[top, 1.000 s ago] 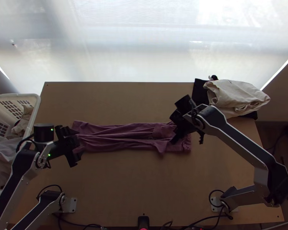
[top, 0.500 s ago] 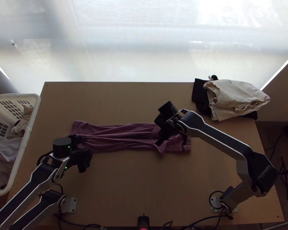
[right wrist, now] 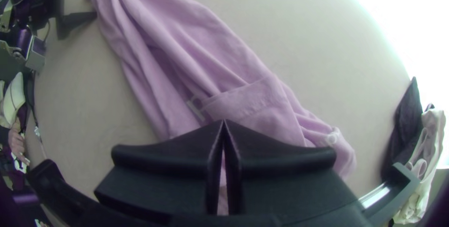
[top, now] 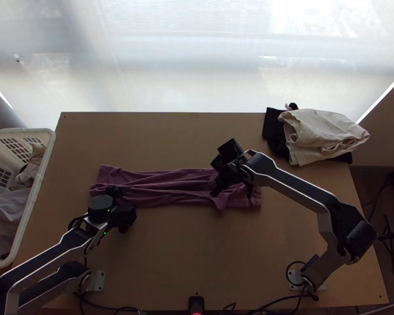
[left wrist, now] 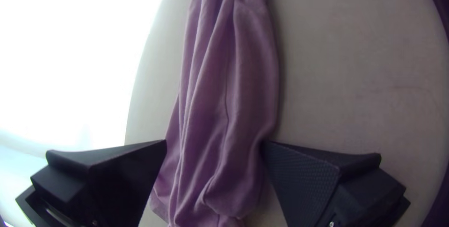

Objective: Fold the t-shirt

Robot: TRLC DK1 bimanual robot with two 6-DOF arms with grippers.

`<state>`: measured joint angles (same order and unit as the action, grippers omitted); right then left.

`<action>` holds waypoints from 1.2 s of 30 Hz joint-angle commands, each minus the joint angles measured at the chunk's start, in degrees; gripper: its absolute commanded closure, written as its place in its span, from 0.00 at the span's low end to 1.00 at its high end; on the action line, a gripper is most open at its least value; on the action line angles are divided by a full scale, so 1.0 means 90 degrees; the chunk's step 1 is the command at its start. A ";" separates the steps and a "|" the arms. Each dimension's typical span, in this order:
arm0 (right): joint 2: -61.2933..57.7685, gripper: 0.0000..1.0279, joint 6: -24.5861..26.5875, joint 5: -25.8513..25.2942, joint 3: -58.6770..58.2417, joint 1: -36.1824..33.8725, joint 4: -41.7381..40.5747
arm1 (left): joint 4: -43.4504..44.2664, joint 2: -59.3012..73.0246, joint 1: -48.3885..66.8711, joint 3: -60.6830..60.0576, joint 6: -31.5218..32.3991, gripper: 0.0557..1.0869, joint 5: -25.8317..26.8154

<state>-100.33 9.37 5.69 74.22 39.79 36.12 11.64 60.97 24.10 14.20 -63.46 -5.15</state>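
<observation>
Left gripper [left wrist: 215, 142] sits open astride the t-shirt [top: 165, 195], a long rumpled strip across the table [top: 197, 247]; right gripper [right wrist: 223, 121] is closed above it. Probably end-folding time, so pinch left, then carry inward.

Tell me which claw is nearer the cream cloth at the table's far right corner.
The right claw: it is over the end of the t-shirt closer to the cream cloth. The left claw straddles the t-shirt's other end, farther away.
</observation>
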 commanded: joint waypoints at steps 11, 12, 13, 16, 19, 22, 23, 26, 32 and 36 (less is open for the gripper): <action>-0.0268 0.97 -0.0074 0.0227 -0.0356 -0.0095 -0.0664 | 0.2105 0.1565 -0.0402 -0.0435 -0.0078 0.05 -0.0385; -0.0317 0.97 -0.0084 0.0246 -0.0385 -0.0115 -0.0712 | 0.2135 0.1614 -0.0490 -0.0435 -0.0117 0.05 -0.0327; -0.0356 0.97 -0.0103 0.0276 -0.0424 -0.0124 -0.0781 | 0.2144 0.1614 -0.0529 -0.0405 -0.0136 0.05 -0.0287; -0.0453 0.97 -0.0152 0.0373 -0.0541 -0.0134 -0.0908 | 0.2037 0.1604 -0.0470 -0.0269 -0.0195 0.05 -0.0287; -0.0473 0.97 -0.0152 0.0422 -0.0600 -0.0134 -0.0917 | 0.1959 0.1634 -0.0441 -0.0210 -0.0244 0.05 -0.0287; -0.0502 0.97 -0.0152 0.0481 -0.0707 -0.0193 -0.1005 | 0.1949 0.1722 -0.0441 -0.0152 -0.0263 0.08 -0.0287; -0.0531 0.97 -0.0152 0.0500 -0.0766 -0.0222 -0.1054 | 0.1949 0.1722 -0.0431 -0.0132 -0.0244 0.10 -0.0287; -0.0590 0.97 -0.0220 0.0647 -0.0873 -0.0251 -0.1142 | 0.1929 0.1800 -0.0431 -0.0073 -0.0224 0.26 -0.0287; -0.0570 0.97 -0.0240 0.0705 -0.0863 -0.0251 -0.1142 | 0.1803 0.1692 -0.0363 -0.0054 -0.0185 0.59 -0.0248; -0.0570 0.97 -0.0240 0.0774 -0.0873 -0.0241 -0.1142 | 0.1812 0.1692 -0.0363 -0.0005 -0.0107 0.75 -0.0190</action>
<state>-105.27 7.42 11.79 66.78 37.65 26.09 27.57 76.40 20.56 13.50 -65.06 -7.60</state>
